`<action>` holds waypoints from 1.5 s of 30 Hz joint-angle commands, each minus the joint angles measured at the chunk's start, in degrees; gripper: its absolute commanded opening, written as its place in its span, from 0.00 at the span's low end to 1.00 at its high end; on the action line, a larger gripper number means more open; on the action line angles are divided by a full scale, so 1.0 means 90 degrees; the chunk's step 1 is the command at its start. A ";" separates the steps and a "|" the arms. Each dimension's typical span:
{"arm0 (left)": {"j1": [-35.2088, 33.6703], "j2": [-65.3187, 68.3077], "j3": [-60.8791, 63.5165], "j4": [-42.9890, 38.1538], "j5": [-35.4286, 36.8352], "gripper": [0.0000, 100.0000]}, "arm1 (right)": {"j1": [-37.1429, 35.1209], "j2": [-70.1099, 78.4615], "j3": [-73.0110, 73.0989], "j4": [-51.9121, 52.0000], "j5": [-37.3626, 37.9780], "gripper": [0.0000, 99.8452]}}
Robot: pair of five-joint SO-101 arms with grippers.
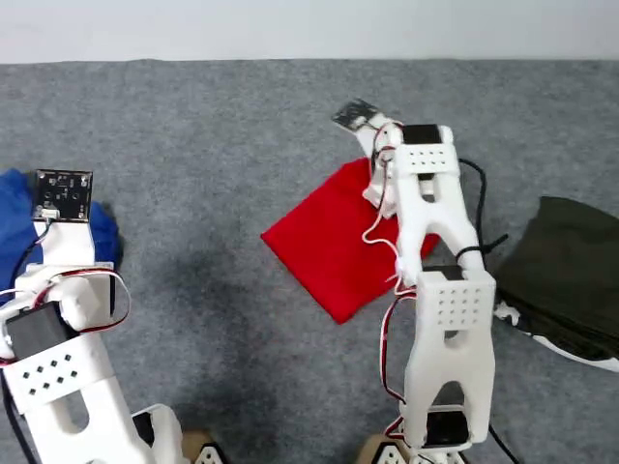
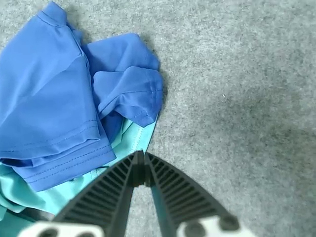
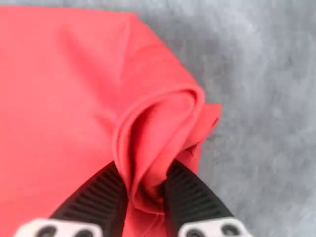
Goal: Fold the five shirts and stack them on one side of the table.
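A folded red shirt lies on the grey table near the middle. My right gripper is shut on a bunched fold of the red shirt at its far right corner; in the high view the right arm covers that corner. A crumpled blue shirt lies over a teal shirt at the table's left edge. My left gripper hangs shut just beside them, holding nothing. In the high view the blue shirt shows behind the left arm.
A dark olive shirt lies at the right edge over something white. Grey carpet-like table surface stretches between the arms and toward the far wall.
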 commanded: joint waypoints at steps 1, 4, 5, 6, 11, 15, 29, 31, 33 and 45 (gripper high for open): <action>-0.0029 -0.0117 -0.0054 -0.0068 -0.0059 0.01 | -0.0190 0.0083 -0.0654 0.0112 0.0391 0.01; -0.0039 -0.0127 -0.0044 -0.0078 -0.0059 0.01 | -0.0142 0.0151 -0.1026 0.0444 0.0234 0.04; -0.0039 -0.0127 -0.0044 -0.0068 -0.0059 0.01 | -0.0122 0.0151 -0.1162 0.0591 0.0010 0.07; -0.0039 -0.0127 -0.0034 -0.0059 -0.0059 0.01 | -0.0093 0.0142 -0.1309 0.0757 -0.0264 0.12; -0.0039 -0.0127 -0.0034 -0.0049 -0.0059 0.01 | 0.0063 0.0161 -0.2598 0.1451 -0.2286 0.27; -0.0039 -0.0127 -0.0034 -0.0049 -0.0059 0.01 | 0.0034 0.0171 -0.3487 0.2212 -0.4034 0.26; -0.0020 -0.0127 -0.0044 -0.0088 -0.0059 0.01 | -0.0024 -0.1460 -0.1387 0.2642 -0.7336 0.27; -0.0020 -0.0127 -0.0044 -0.0068 -0.0059 0.01 | -0.0132 -0.1949 -0.0479 0.2623 -0.7687 0.27; -0.0020 -0.0127 -0.0044 -0.0059 -0.0059 0.01 | -0.0308 -0.2252 0.0225 0.2623 -0.8010 0.29; -0.0029 -0.0117 -0.0044 -0.0059 -0.0674 0.01 | -0.0659 -0.0581 0.0674 0.1304 -0.9397 0.48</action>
